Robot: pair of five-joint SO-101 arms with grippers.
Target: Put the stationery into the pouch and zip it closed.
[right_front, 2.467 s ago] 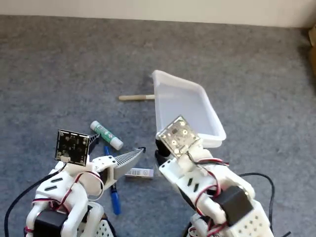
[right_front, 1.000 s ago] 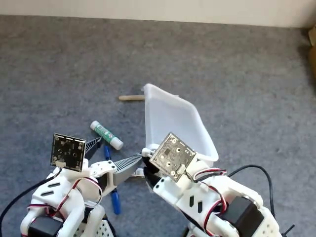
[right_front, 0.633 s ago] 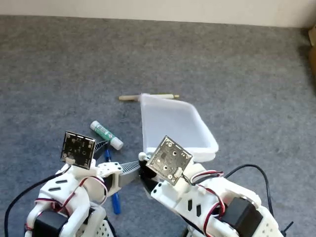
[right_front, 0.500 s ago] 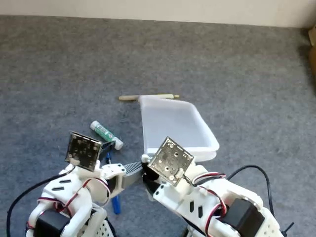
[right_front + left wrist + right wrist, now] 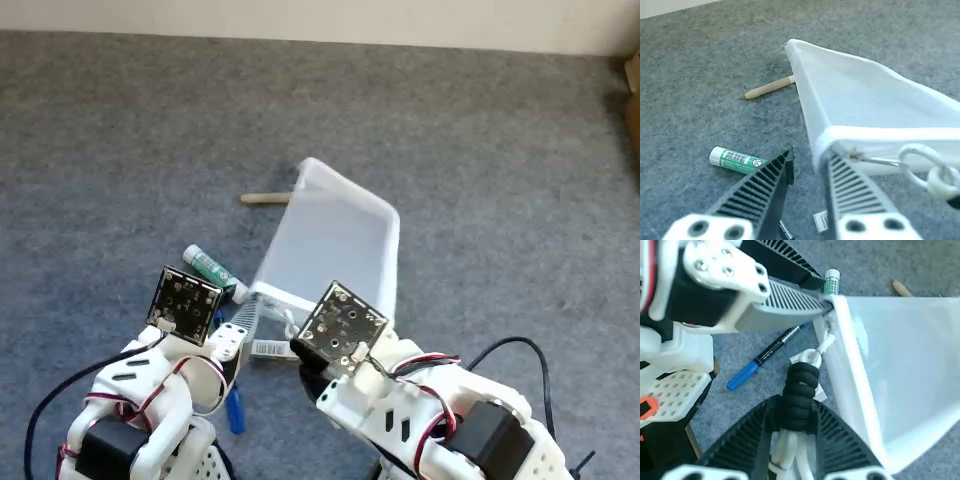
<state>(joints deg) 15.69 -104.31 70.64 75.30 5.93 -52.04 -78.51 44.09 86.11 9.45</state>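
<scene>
**A:** White, see-through mesh pouch (image 5: pixel 330 235) just ahead of your arms, long axis running away from them, zip end nearest.

**B:** Grippers?

**A:** Your right gripper (image 5: pixel 795 412) clamps the black zip pull (image 5: pixel 800 390). Your left gripper (image 5: pixel 807 155) is slightly parted, one finger at the pouch's corner. The pouch half hides the pencil (image 5: pixel 265 198).

Print on glue stick (image 5: pixel 735 159) label illegible.
</scene>
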